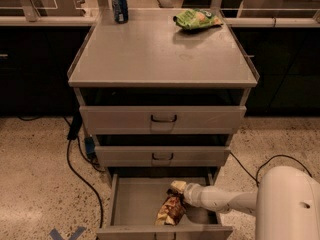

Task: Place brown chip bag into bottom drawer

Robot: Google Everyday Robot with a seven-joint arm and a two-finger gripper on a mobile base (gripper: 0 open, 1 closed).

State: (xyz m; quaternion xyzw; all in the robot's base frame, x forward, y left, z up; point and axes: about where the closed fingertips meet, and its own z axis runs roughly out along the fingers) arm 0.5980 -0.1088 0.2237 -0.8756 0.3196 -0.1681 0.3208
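The bottom drawer [132, 204] of the grey cabinet is pulled open and shows its flat grey tray. The brown chip bag [170, 208] lies crumpled inside it, right of the middle. My gripper [184, 196] reaches in from the right on a white arm and sits at the bag's upper right edge, touching it. A cream finger shows above the bag.
A blue can [119, 6] and a bright green chip bag [196, 19] sit on the cabinet top [160, 54]. The two upper drawers [162, 119] are nearly closed. Black cables [75, 159] run along the floor on the left. My white arm [290, 204] is at the lower right.
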